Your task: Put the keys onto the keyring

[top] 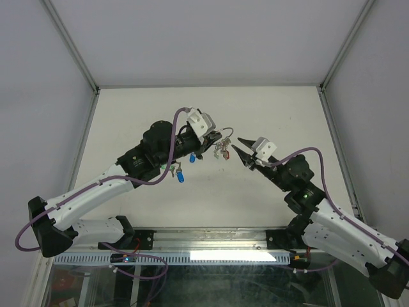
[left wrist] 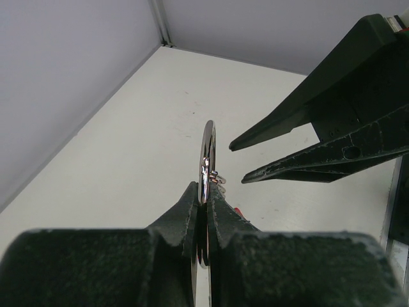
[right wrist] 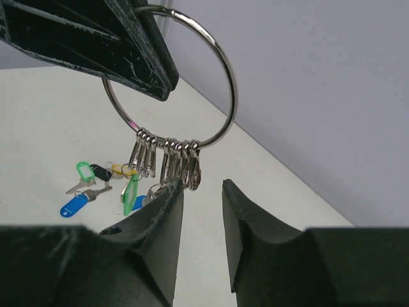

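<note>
Task in progress: left gripper (left wrist: 206,192), jaws pinching the keyring (left wrist: 209,137), centre frame; right gripper (right wrist: 201,192), jaws spread, empty, close by; keys (right wrist: 84,171), lower left, lie loose, not yet threaded

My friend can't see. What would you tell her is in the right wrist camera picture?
A silver keyring hangs pinched in the left gripper, with a row of silver clips dangling from its bottom. Just below them the right gripper is open, holding nothing. Loose keys with green, blue, yellow and black tags lie on the table.
</note>
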